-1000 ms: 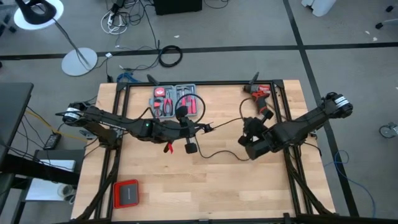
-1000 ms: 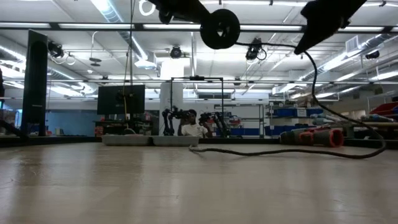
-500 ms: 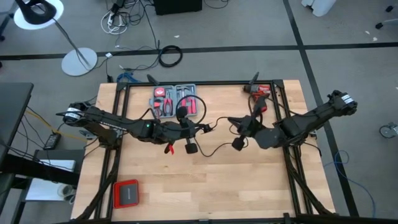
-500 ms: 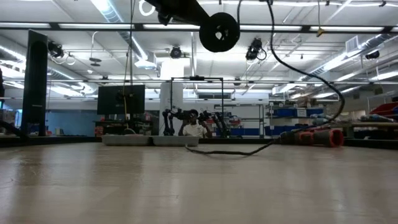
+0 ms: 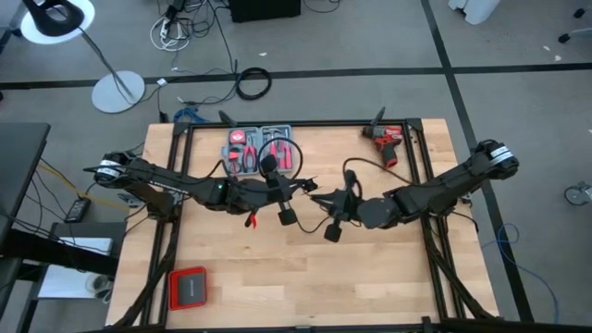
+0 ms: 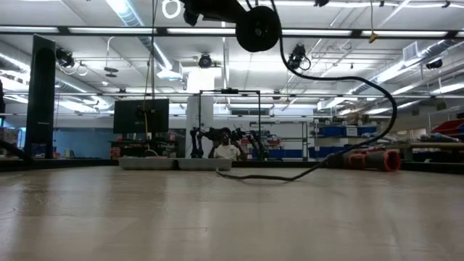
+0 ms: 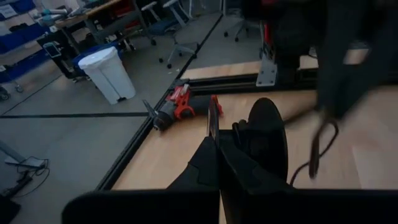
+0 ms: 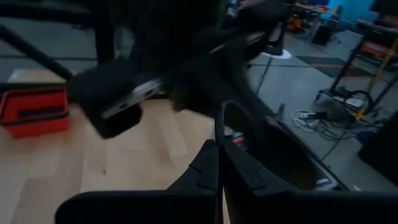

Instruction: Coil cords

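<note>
**Cords held aloft between two clamped pincers at mid-counter**

Cords hung between both arms above the middle of the counter. The left pincer was clamped tight on one stretch of the thin black cable, and in its own wrist view the cable ran up from between its closed fingers. The right pincer sat just beside it, likewise pinched shut on the cable, which rose as a thin strand from its fingertips in the right wrist view. With the two holds brought so near each other, the slack between them likely bowed out into a loop, which is how a coil would be started.

From the pincers the cable arched toward the back of the counter and drooped again; in the low view it swept down in a wide curve until part of it lay on the wood, so only part of its length was lifted.

Farther out, a grey tool case lay open at the back edge, a red drill at the back right, and a red box near the front left, all well apart from the work.
</note>
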